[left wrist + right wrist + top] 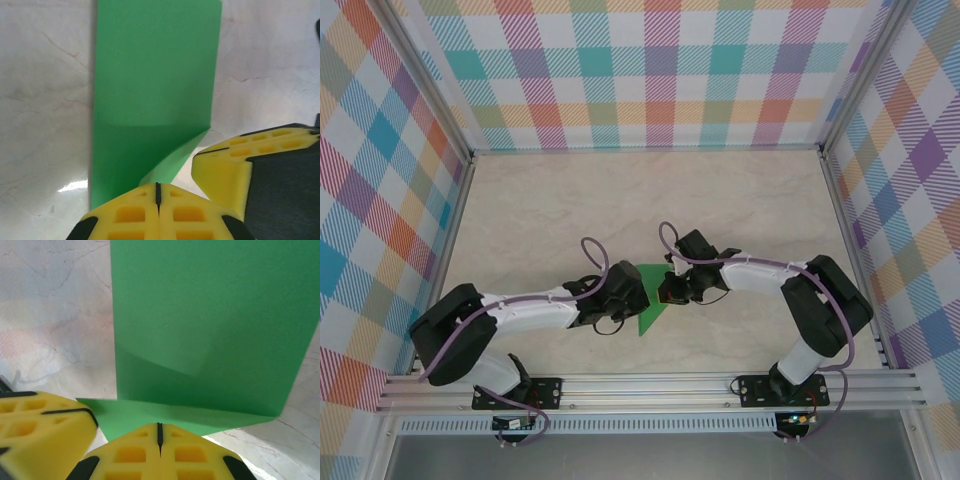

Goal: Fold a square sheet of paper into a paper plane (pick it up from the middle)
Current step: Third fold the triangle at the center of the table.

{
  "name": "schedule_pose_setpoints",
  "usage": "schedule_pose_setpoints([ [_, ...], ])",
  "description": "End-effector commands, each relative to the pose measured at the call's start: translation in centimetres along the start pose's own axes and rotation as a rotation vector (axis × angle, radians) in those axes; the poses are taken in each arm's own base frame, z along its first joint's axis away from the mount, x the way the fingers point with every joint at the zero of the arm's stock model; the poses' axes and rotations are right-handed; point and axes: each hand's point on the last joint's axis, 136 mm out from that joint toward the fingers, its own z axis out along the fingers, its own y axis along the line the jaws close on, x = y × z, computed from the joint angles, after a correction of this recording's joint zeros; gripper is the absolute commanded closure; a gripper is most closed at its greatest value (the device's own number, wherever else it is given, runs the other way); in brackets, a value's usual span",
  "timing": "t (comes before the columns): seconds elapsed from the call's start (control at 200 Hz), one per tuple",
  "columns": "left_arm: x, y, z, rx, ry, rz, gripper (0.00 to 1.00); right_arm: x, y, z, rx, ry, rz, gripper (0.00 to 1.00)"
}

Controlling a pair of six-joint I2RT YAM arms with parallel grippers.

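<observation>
The thin bright green sheet of paper (651, 308), partly creased, is lying mid-frame on the pale marbled desk (570, 200), the left tool (158, 191) and right tool (159, 431) each clenching a raised flap. It is looking light, floppy, easily torn, so pinching by the creases seems wisest; bare desk is stretching away above it.
</observation>
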Motion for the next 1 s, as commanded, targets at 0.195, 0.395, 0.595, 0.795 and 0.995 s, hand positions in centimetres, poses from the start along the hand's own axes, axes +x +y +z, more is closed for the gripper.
schedule_pose_setpoints([
  [0.195,-0.7,1.4,0.9,-0.141,-0.033,0.029,1.0,-0.8,-1.0,-0.1,0.051,-0.025,0.075,0.94],
  [0.395,-0.4,3.0,1.3,-0.203,-0.032,0.026,1.0,-1.2,-2.3,-1.8,0.098,-0.092,0.148,0.7],
  [0.595,-0.5,3.3,1.4,-0.233,-0.027,0.034,1.0,-1.0,-3.1,-2.6,0.109,-0.113,0.229,0.6],
  [0.795,-0.5,3.7,1.3,-0.261,-0.031,0.037,1.0,-0.8,-3.2,-1.9,0.102,-0.078,0.294,0.57],
  [0.995,-0.5,4.0,1.2,-0.268,-0.034,0.033,1.0,-0.7,-3.0,-1.1,0.08,-0.04,0.313,0.58],
])
